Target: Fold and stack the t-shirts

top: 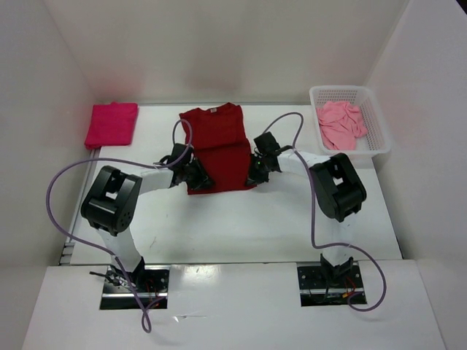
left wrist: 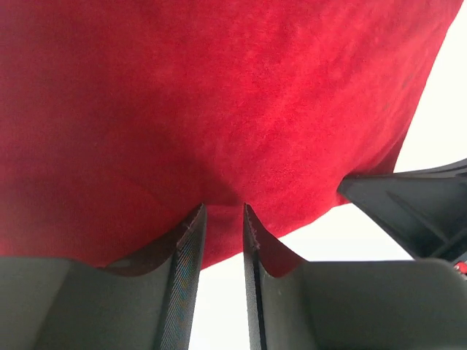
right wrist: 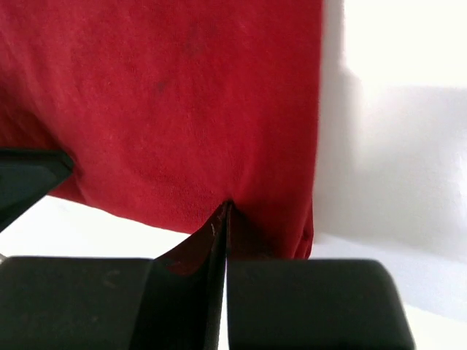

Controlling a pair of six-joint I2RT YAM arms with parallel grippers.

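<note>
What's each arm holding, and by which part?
Right gripper pinches the dark red t-shirt by its bottom hem; left gripper straddles that hem, grip unclear.

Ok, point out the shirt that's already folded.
The magenta t-shirt, far left; the dark red t-shirt lies stretched out mid-table, the salmon t-shirt crumpled in the basket.

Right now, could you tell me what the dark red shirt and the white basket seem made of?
The dark red shirt looks like soft knit cloth, matte and faintly fuzzy; the white basket is probably moulded plastic, open mesh.
</note>
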